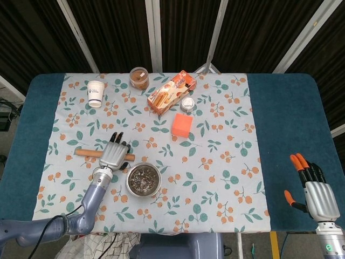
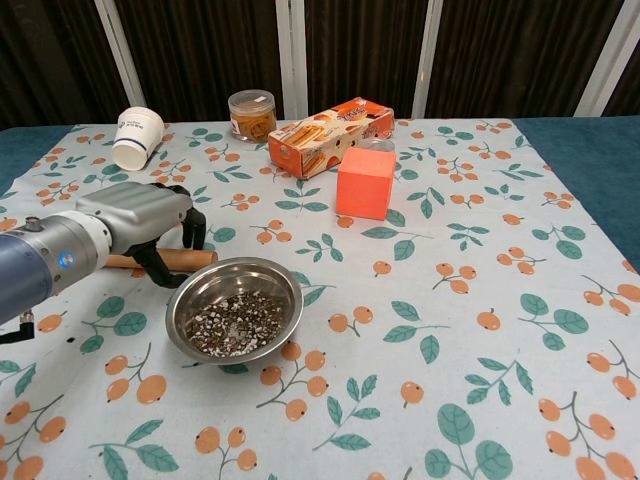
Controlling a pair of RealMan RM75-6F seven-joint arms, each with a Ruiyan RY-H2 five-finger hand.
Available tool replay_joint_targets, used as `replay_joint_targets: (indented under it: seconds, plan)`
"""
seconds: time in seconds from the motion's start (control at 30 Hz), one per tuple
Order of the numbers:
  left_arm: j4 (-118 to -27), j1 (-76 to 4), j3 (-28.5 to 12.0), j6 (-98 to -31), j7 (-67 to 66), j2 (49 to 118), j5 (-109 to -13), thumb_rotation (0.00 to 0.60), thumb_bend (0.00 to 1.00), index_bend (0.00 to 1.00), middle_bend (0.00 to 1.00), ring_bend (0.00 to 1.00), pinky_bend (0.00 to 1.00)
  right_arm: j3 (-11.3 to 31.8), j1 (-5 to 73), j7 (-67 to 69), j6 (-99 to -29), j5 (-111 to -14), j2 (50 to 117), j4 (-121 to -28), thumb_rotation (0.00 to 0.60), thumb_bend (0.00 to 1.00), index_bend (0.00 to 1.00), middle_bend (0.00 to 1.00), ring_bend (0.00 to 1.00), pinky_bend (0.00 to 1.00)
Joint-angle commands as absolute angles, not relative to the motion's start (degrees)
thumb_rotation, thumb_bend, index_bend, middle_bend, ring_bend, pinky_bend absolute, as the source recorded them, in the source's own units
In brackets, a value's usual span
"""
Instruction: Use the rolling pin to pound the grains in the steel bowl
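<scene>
Step in hand: you are reaching for the rolling pin; the grasp does not look made yet.
Left robot hand: it sits over the right end of the pin, fingers spread and curved down around the wood, nothing lifted. In the chest view the dark thumb hangs just in front of the pin and the other fingers behind it.
Right robot hand: it is well off to the right beyond the cloth's edge, fingers straight and apart, holding nothing.
Rolling pin: it lies flat on the patterned cloth, running left to right, just behind and to the left of the steel bowl.
Steel bowl: it is upright on the cloth, touching nothing, with the grains spread over its bottom.
Grip advice: you are near one end of the pin. Judge whether to slide a little toward the middle before closing, so the free end does not droop when you lift.
Closing: bring the thumb under the near side and wrap fully; a round, smooth stick is likely to roll away from a half-closed hold.
After the lift: you will need to tip the pin upright over the bowl, so keep the wrist free.
Risk: the bowl is near your knuckles; a sideways nudge could shift it.
Elsewhere: paper cup, snack box and orange block stand farther back.
</scene>
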State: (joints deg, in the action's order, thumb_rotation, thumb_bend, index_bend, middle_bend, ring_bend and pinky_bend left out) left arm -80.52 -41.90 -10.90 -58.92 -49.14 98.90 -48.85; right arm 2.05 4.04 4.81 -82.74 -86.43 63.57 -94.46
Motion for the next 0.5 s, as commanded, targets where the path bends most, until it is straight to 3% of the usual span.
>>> replay_joint_targets:
  seconds: [0.03,0.27,0.5]
  plan:
    - [-80.32,-42.15,-10.64,-59.01,-48.96,99.11,-49.03,0.600,0.45,0.43,0.35,0.00,0.00,2.04,4.06,4.68,-82.65,-86.36,63.57,-94.45,0.600,0.37,0.00,0.00,0.00,0.00]
    - [-80.10,-42.11,-9.68,-59.97,-46.91,99.49,-51.18,0.600,0.60,0.54,0.52,0.05,0.00,2.02,4.05,4.24,-82.62,-86.31,63.69,-94.48,0.600,0.37,0.00,0.00,0.00,0.00]
    - [-80.50,-41.71,-9.03,-61.95,-42.86,99.00,-56.49,0.600,0.69,0.59,0.58,0.09,0.00,2.06,4.03,4.05,-82.57,-86.12,63.69,-94.57,0.600,0.37,0.00,0.00,0.00,0.00]
